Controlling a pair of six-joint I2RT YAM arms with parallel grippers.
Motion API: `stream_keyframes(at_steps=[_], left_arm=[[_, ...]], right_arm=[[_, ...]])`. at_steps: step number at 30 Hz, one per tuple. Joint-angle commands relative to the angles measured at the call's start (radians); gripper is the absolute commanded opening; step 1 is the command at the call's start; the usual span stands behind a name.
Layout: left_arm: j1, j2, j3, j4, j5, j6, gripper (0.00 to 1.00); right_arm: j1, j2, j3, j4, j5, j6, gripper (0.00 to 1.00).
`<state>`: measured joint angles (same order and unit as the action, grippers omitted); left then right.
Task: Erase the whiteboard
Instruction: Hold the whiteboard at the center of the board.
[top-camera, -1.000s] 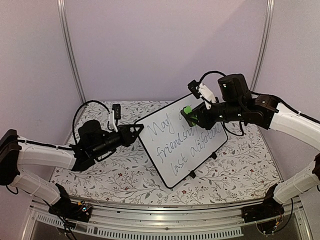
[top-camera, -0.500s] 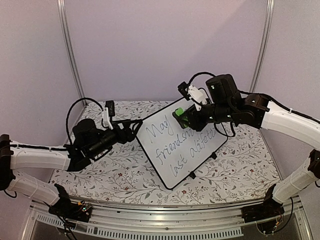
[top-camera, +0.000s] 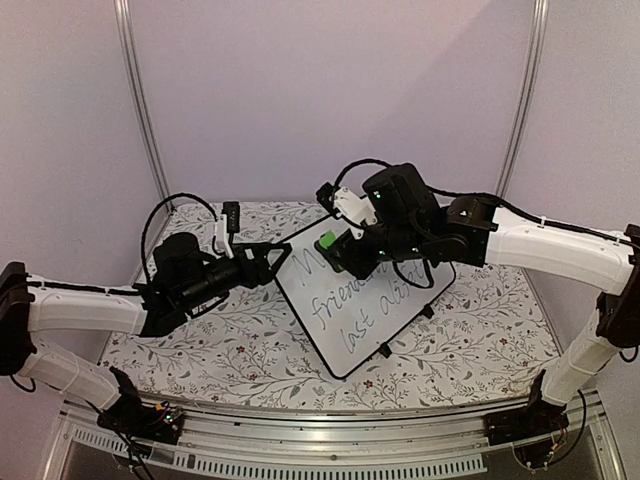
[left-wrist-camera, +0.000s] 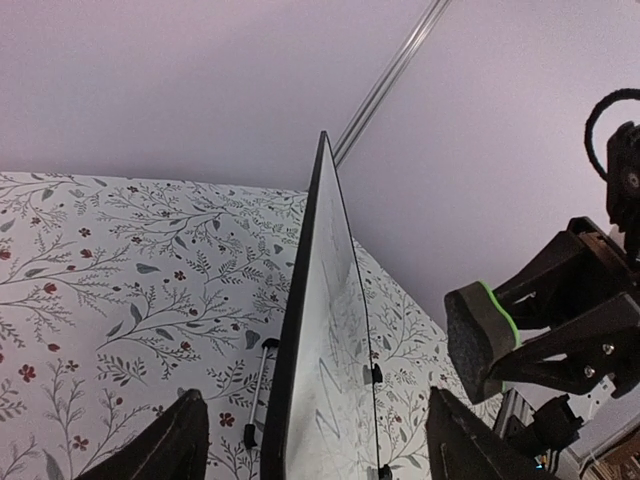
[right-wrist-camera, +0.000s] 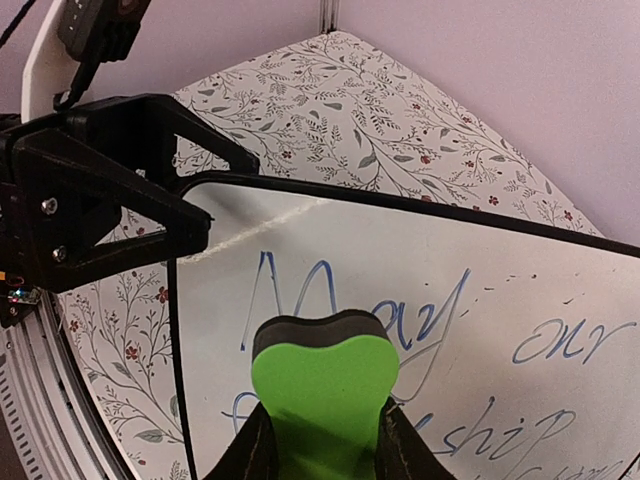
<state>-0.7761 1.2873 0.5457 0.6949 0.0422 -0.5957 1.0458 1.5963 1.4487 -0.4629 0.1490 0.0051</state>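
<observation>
1. A floral-covered bench (top-camera: 480, 330) carries the whiteboard (top-camera: 350, 320), which is propped tilted on its feet at mid-bench with blue handwriting on its face.
2. The left arm reaches in low from the left. The right arm bends over the board from the right.
3. The left gripper (top-camera: 275, 263) is released, its fingers straddling the board's left edge without touching it. The right gripper (top-camera: 345, 255) is clenched on a green eraser (right-wrist-camera: 322, 385) at the board's upper left, over "May".

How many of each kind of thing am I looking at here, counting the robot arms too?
Whiteboard: 1
Green eraser: 1
Robot arms: 2, the left arm and the right arm
Total: 4
</observation>
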Motion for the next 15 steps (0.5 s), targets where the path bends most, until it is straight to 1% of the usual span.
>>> stream_keyframes(at_steps=[1,4,8,12,15], left_arm=[[0.032,0.003,-0.018,0.058,0.069,0.006,0.71],[0.052,0.016,-0.009,0.068,0.095,-0.004,0.64],[0.091,0.049,0.006,0.090,0.166,-0.020,0.58],[0.114,0.079,0.028,0.107,0.240,-0.011,0.57],[0.129,0.093,0.033,0.132,0.270,-0.017,0.57]], right_arm=[[0.006,0.008,0.027,0.036,0.020,0.018,0.32],[0.010,0.020,0.028,0.035,0.026,0.011,0.32],[0.013,0.038,0.037,0.033,0.033,0.006,0.32],[0.018,0.058,0.058,0.029,0.042,0.006,0.32],[0.023,0.078,0.083,0.020,0.053,0.006,0.32]])
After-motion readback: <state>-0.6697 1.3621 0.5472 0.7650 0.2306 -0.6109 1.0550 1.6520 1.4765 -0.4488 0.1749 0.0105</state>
